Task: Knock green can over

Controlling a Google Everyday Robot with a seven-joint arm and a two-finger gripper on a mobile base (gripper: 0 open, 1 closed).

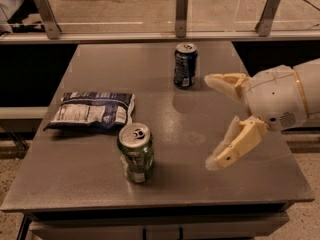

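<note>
The green can [135, 154] stands upright near the front of the grey table [90, 184], silver top and pull tab facing up, a white label patch on its side. My gripper [211, 121] is at the right side of the table, above the surface and well to the right of the green can, not touching it. Its two cream fingers are spread wide apart with nothing between them; one fingertip [220, 160] points down-left, the other [215, 81] lies toward the back.
A dark blue can [185, 65] stands upright at the back middle, just left of my upper finger. A blue and white snack bag [94, 110] lies flat at the left, behind the green can. A railing with metal posts [181, 14] runs behind the table.
</note>
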